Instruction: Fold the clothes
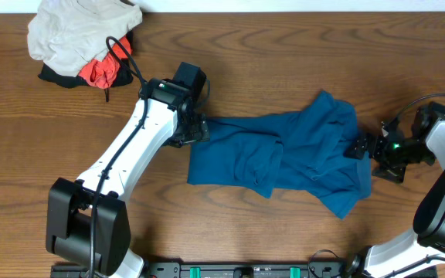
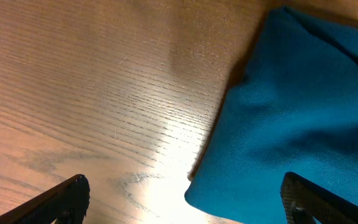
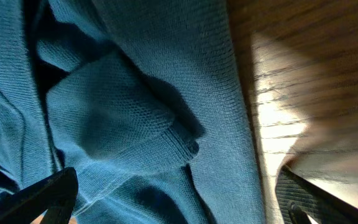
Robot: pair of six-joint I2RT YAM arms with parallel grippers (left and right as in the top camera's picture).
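I counted one blue sweater (image 1: pixel 284 154) and one clothes pile (image 1: pixel 83 38). Both the left gripper (image 1: pixel 199 130) and right gripper (image 1: pixel 359 147) had jaws spread apart.

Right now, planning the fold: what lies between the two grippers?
Only the blue garment, lying rumpled from the left gripper to the right gripper, seen in the overhead view.

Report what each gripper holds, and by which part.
Nothing is held. The left gripper is open at the left edge of the blue garment; the right gripper is open at its right edge.
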